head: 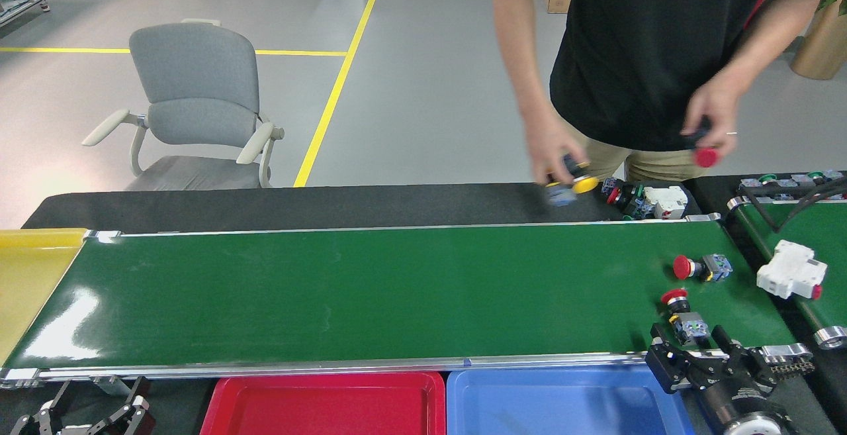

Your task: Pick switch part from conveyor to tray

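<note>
Two red-capped switch parts ride the long glossy dark-green conveyor [370, 289] near its right end, and that belt, framed by silver rails, is the biggest source of trouble: if it is running, it can carry a part out of the grasp line. Across its far edge a person in a black shirt [635, 44] holds small parts in each hand, so a reach over the rail could cross the robot's path. Below the near rail sits the shallow red plastic tray [324, 402], empty as far as it shows, with a blue plastic tray [562, 398] just beside it; a drop could land in the wrong one. My right gripper [685, 345] is spread at the near right corner, its dark fingers flanking the nearer switch part [685, 316], which is not yet pinched; closing off-centre could knock it against the farther switch part [701, 267]. My left gripper [83, 415] waits below the near left corner, fingers apart, holding nothing.
</note>
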